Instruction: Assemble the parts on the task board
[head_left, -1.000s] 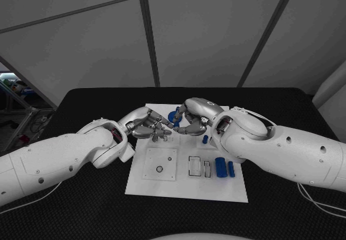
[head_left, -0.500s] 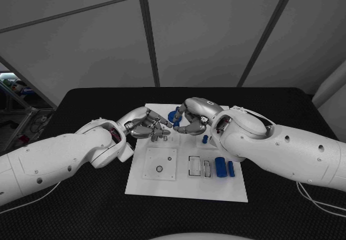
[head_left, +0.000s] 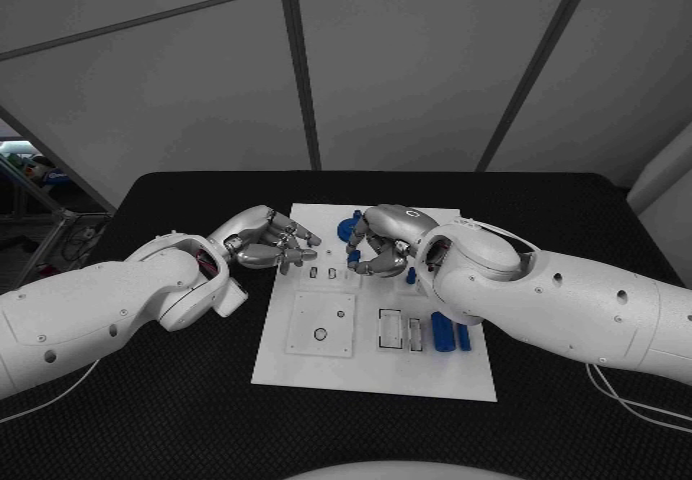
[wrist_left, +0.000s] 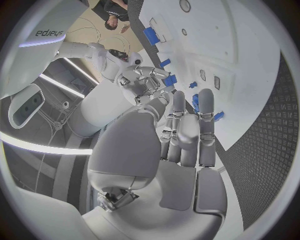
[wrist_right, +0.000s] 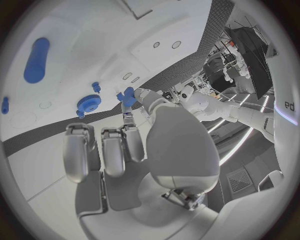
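The white board lay in the middle of the black tabletop, its long side running away from the robot. Near its front right part two blue cylinders lay side by side, just beside a row of narrow slots. To the left of those slots sat a square plate with a small dark hole. At the far end of the board a blue gear stood close to the far edge, and a small blue peg stood on the right part, just below the right robot hand.

The right robot hand hovered over the far middle of the board, its fingers curled inward, with a small blue piece pinched between the fingertips. In the right wrist view the fingers pointed toward the gear, and a long blue piece lay further off on the white surface.

The left robot hand hung over the board's left edge, apart from the right one, with its fingers bent but separate and nothing seen between them. In the left wrist view its fingertips partly hid small blue pieces on the board. Both forearms crossed the tabletop, and the right one blocked part of the board's right margin.
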